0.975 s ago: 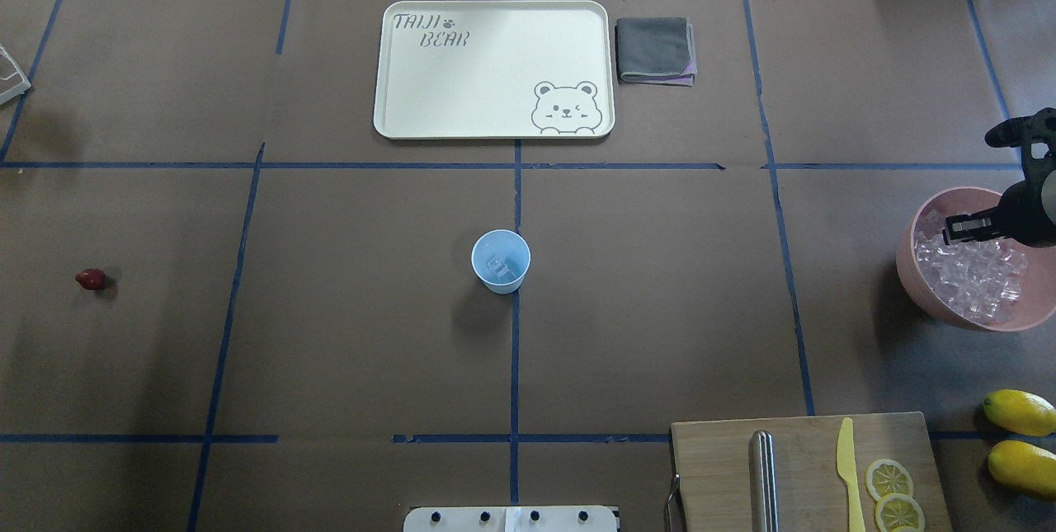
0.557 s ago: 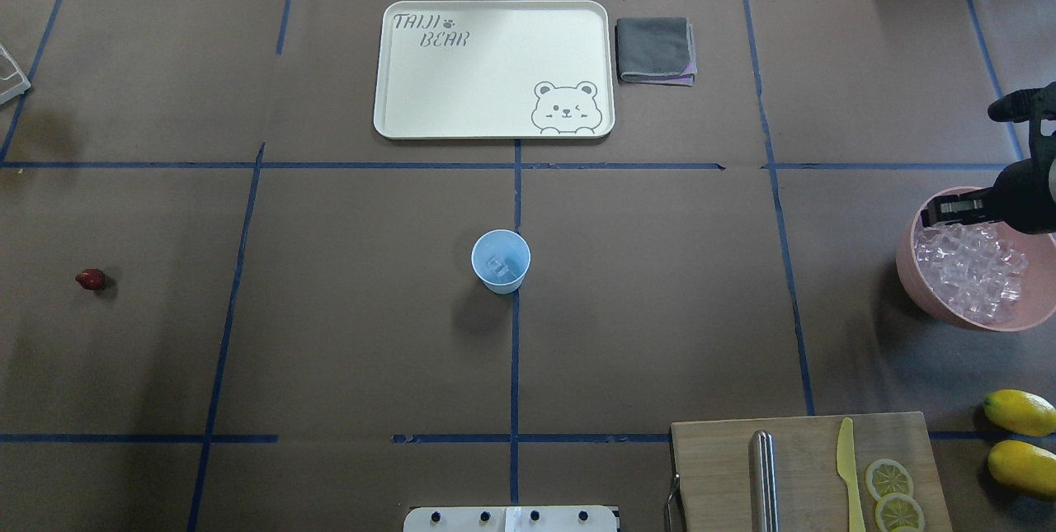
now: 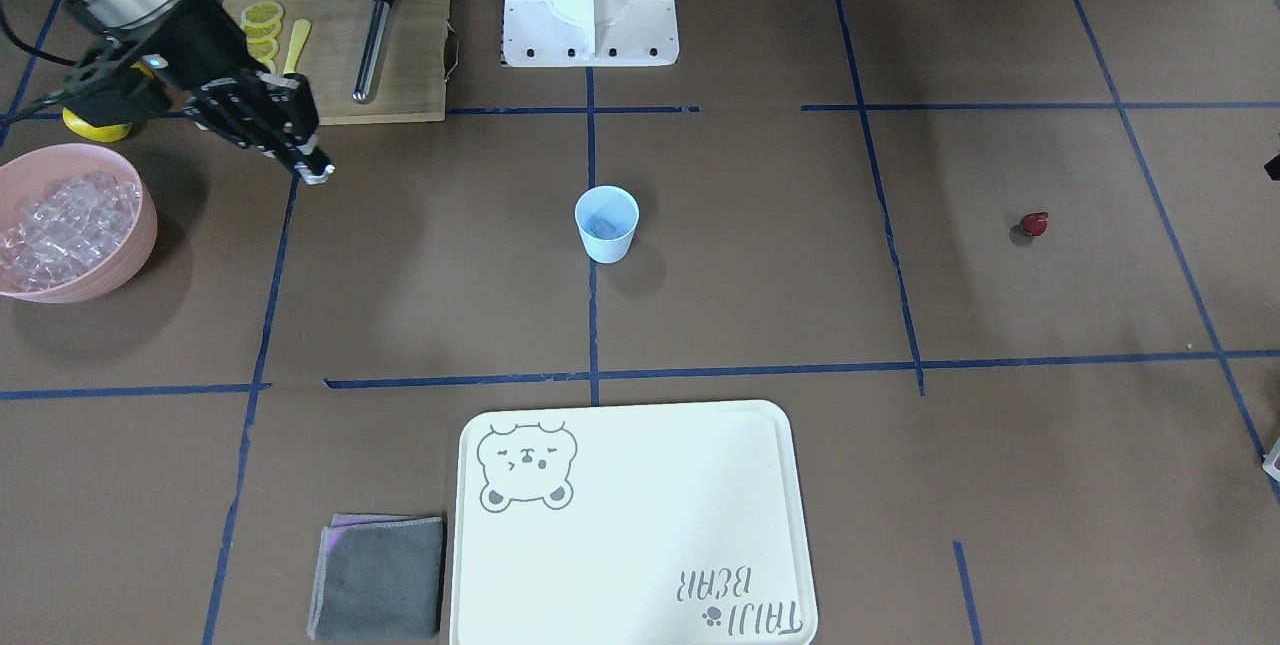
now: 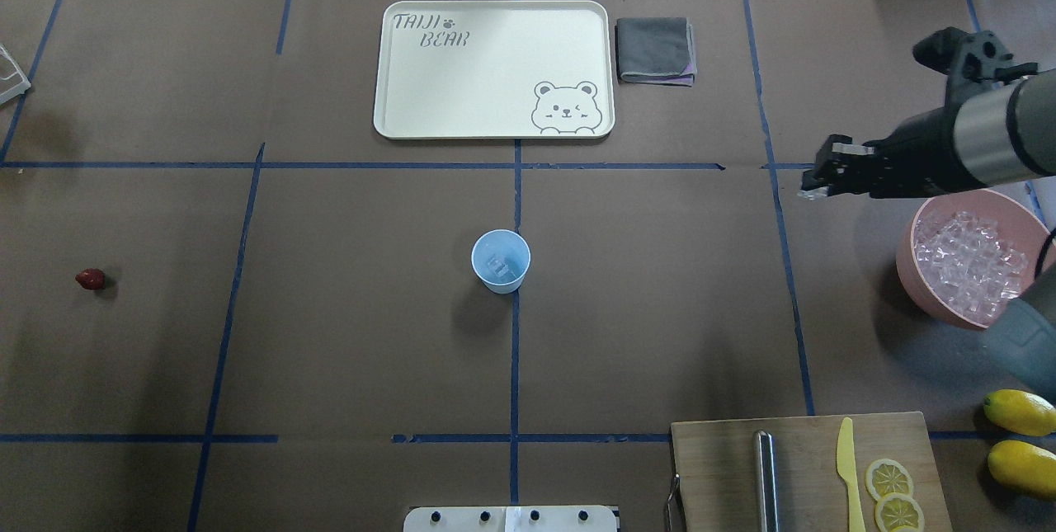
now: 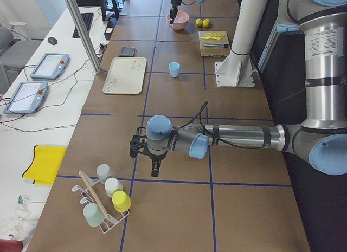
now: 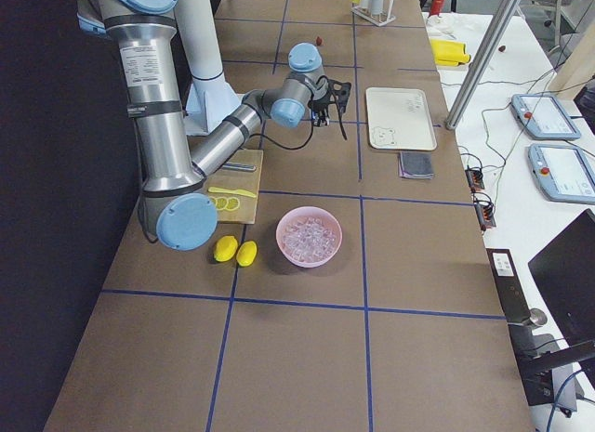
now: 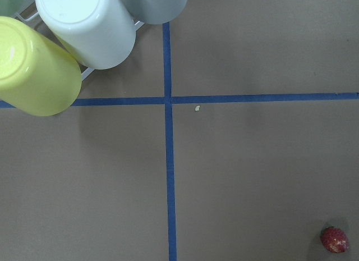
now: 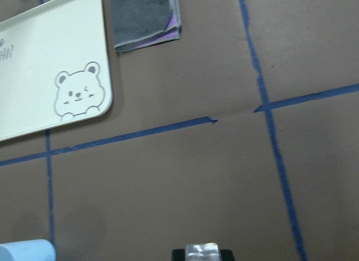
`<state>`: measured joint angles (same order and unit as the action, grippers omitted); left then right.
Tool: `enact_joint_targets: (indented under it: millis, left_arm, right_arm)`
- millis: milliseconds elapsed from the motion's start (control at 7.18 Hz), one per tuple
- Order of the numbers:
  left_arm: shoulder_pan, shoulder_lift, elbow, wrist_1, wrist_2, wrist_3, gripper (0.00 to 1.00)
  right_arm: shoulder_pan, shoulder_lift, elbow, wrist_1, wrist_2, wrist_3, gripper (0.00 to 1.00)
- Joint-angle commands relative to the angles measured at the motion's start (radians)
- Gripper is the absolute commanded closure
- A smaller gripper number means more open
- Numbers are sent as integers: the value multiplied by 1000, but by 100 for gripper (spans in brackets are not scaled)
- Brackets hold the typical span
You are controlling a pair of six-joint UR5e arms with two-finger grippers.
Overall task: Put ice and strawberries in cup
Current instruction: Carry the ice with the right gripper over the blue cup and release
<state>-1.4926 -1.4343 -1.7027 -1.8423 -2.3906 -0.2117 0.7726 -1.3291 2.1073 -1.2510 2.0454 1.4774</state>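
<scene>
- Right end effector (image 4: 813, 185) hangs over the table (image 4: 330, 350), between the pink bowl (image 4: 907, 268) and the cup (image 4: 501, 260), nearer the bowl.
- Its fingers are clenched on one glassy ice cube (image 8: 202, 251), seen at the bottom edge of the right wrist view.
- Bowl sits near the right end, heaped with ice (image 4: 969, 264).
- Cup stands upright mid-table on a blue tape line (image 4: 515, 350). Something clear and whitish shows at its bottom.
- Strawberry (image 4: 91, 279) lies alone far out to the left, well apart from the cup.
- Left end effector (image 5: 154, 169) hovers high at the left end, near a rack of upturned cups (image 5: 105, 200). Clenched or released: cannot tell.
</scene>
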Motion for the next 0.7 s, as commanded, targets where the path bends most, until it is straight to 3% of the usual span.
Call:
enact_joint_targets:
  millis: [0,139,418,557]
  left_arm:
    - [0,0,1,0,1,2,0]
    - [0,0,3,0,1,2,0]
    - [0,0,3,0,1,2,0]
    - [0,0,2,0,1,2,0]
  right_arm:
    - [-172,271,-70,-166,-162,166,100]
    - [-247,328,-117,-168,-259,217,100]
    - [-336,434,-267,-165,-339,245,100]
    - [-369,436,-294,-163,-385,244,100]
